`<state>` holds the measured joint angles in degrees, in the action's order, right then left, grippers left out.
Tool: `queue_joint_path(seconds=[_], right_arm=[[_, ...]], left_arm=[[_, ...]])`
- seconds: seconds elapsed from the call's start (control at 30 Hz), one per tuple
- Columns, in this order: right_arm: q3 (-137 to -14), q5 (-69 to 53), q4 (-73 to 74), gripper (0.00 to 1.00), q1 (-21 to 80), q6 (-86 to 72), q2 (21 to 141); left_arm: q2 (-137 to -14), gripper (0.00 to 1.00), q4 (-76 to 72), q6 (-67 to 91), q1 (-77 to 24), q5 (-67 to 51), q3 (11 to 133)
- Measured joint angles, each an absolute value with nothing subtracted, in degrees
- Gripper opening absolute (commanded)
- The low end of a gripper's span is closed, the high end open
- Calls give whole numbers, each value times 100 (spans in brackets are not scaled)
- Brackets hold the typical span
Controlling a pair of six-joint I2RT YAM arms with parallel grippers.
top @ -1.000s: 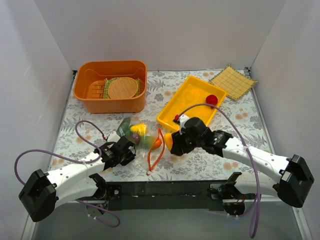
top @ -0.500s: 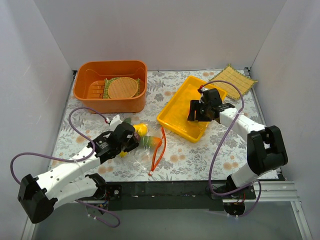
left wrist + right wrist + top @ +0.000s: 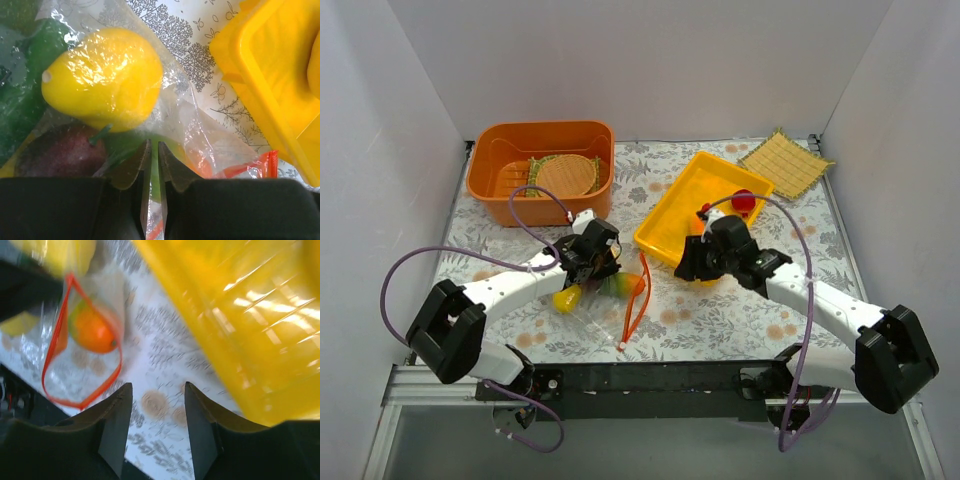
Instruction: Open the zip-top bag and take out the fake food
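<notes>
The zip-top bag (image 3: 592, 292) lies on the flowered cloth, its orange-red zip strip (image 3: 636, 292) standing open in a loop. Fake food shows through the plastic: a yellow lemon (image 3: 102, 80), a dark purple piece (image 3: 60, 152), green pieces (image 3: 30, 65) and an orange piece (image 3: 92, 332). A red piece (image 3: 744, 200) lies in the yellow tray (image 3: 672, 205). My left gripper (image 3: 592, 268) (image 3: 154, 145) is nearly shut over the bag's thin plastic. My right gripper (image 3: 688, 265) (image 3: 157, 390) is open and empty, over the cloth between the bag's mouth (image 3: 60, 340) and the tray's near edge (image 3: 240, 330).
An orange tub (image 3: 542, 172) with a round woven mat (image 3: 565, 176) stands at the back left. A square straw mat (image 3: 785, 162) lies at the back right. White walls close in the left, back and right sides.
My right gripper went from the bag's mouth to over the yellow tray and has come back to the tray's near edge. My left gripper has shifted back and right over the bag.
</notes>
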<state>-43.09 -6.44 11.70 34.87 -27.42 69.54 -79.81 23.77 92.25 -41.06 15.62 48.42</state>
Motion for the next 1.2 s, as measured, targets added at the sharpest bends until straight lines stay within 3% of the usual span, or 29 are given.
queue_joint_path(seconds=[0.13, 0.43, 1.2], right_arm=[[-3752, -821, 884, 52, 4268, -3295, 6897], [-3706, -1055, -224, 59, 4912, -4132, 7749], [-4189, -972, -1026, 70, 5081, -4901, 8888]], left_arm=[[-8095, 7, 2187, 9166, -4018, 1509, 4816], [-8108, 4, 1874, 9262, -3990, 1339, 4340], [-7795, 0, 1433, 9485, -3986, 836, 3599]])
